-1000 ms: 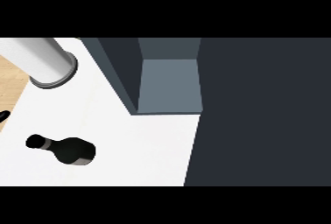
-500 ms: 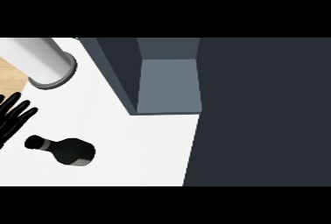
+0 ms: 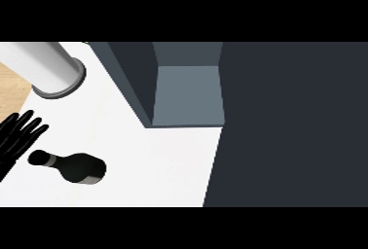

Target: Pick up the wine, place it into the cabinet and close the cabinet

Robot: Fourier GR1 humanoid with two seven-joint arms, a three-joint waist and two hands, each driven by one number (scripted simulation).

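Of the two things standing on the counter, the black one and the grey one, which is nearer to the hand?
The black wine bottle: its neck is beside the left hand. The grey cylinder stands farther back.

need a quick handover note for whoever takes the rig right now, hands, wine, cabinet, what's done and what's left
Left hand: at the view's left edge, fingers straight, open, holding nothing, just beside the wine bottle's neck.
Right hand: not in view.
Wine bottle: on the white counter, lower left, not grasped.
Cabinet: open, nothing visible inside it.
Done: nothing yet.
Left: grasp the wine, place it in the cabinet, close the cabinet.
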